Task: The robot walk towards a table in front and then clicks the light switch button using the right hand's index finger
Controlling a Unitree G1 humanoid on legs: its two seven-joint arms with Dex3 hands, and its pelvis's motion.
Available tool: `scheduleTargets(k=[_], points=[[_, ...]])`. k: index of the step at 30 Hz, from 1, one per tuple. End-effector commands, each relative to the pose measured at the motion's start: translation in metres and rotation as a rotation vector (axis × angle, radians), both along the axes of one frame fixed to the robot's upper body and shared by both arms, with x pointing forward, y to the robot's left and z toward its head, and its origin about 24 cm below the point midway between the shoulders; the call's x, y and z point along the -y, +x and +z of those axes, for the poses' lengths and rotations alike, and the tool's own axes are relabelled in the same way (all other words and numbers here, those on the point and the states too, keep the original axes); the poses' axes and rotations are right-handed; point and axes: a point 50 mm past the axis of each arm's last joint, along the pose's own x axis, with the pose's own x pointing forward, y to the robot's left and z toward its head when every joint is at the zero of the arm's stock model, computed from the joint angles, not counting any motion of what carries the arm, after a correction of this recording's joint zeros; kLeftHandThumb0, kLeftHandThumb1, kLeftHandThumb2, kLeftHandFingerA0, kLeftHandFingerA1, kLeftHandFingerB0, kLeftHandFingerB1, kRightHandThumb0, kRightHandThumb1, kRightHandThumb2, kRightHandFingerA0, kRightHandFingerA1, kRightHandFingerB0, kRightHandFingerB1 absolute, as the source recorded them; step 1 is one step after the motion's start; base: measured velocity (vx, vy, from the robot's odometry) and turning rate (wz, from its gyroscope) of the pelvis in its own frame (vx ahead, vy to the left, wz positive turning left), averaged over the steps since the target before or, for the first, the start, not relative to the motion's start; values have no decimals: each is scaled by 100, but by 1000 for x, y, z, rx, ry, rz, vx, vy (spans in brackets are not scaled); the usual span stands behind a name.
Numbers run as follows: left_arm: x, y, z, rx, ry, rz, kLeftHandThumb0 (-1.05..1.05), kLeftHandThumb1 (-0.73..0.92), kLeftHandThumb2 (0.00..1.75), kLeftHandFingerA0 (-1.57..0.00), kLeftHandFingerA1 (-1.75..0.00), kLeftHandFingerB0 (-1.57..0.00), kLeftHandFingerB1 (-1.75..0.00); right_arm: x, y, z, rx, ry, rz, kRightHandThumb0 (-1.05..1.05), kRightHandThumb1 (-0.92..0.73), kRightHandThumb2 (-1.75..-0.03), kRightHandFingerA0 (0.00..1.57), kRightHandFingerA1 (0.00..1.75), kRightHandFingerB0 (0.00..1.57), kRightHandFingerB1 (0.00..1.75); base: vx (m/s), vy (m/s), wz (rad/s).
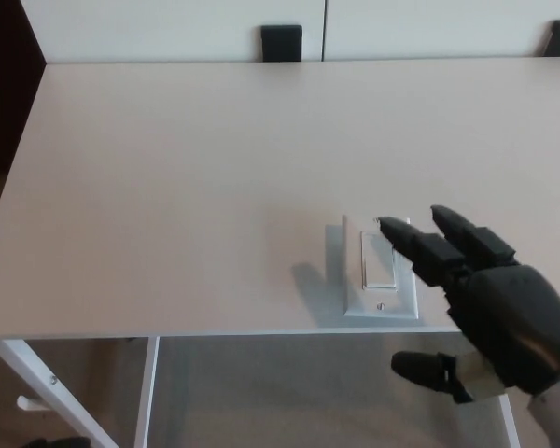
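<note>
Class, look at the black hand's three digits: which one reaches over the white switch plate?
The index finger of the right hand: its tip lies over the switch plate's upper right corner. The other finger stays right of it; the thumb hangs below the table edge.

My right hand came in from the lower right, over the table's near edge, palm down. My two fingers stretched forward and apart, and my thumb stuck out leftward beyond that edge. I held nothing.
</note>
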Motion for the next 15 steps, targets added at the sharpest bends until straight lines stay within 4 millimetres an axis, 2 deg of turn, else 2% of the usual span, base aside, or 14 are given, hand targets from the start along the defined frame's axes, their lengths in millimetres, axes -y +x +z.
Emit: scheduleTargets(k=[1,3,4,7,10,11,12,15], points=[[-13,-3,5,-11,97,-60,-18,58,57,-55,-43,-45,-38,-2,-4,-19,159,-300,-67,-92,-59,-94,0,0,7,18,0,0,0],[-13,1,7,-5,112,-75,-19,58,57,-55,-43,-45,-38,-4,-3,-20,175,-336,-80,-92,-58,-94,0,0,7,18,0,0,0],[-13,2,8,-2,113,-76,-25,52,64,-52,-47,-43,-43,-5,-2,-20,181,-340,-83,-91,-58,-94,0,0,6,17,0,0,0],[-13,1,10,-3,120,-81,-26,52,64,-51,-47,-42,-43,-9,-1,-20,216,-356,-85,-90,-56,-92,0,0,7,19,0,0,0],[-13,3,10,0,122,-75,-18,58,57,-55,-43,-46,-38,-10,0,-18,248,-385,-92,-92,-58,-93,0,0,8,18,0,0,0],[-13,2,10,-3,128,-79,-19,58,57,-55,-43,-46,-38,-11,-1,-18,252,-393,-95,-92,-58,-94,0,0,7,16,0,0,0],[-13,1,10,-10,127,-79,-25,52,64,-52,-47,-44,-43,-11,-2,-18,259,-401,-100,-92,-58,-93,0,0,7,15,0,0,0],[-11,-4,8,-14,118,-88,-24,52,63,-52,-46,-44,-43,-9,-4,-18,289,-416,-112,-91,-57,-93,0,0,6,16,0,0,0]])
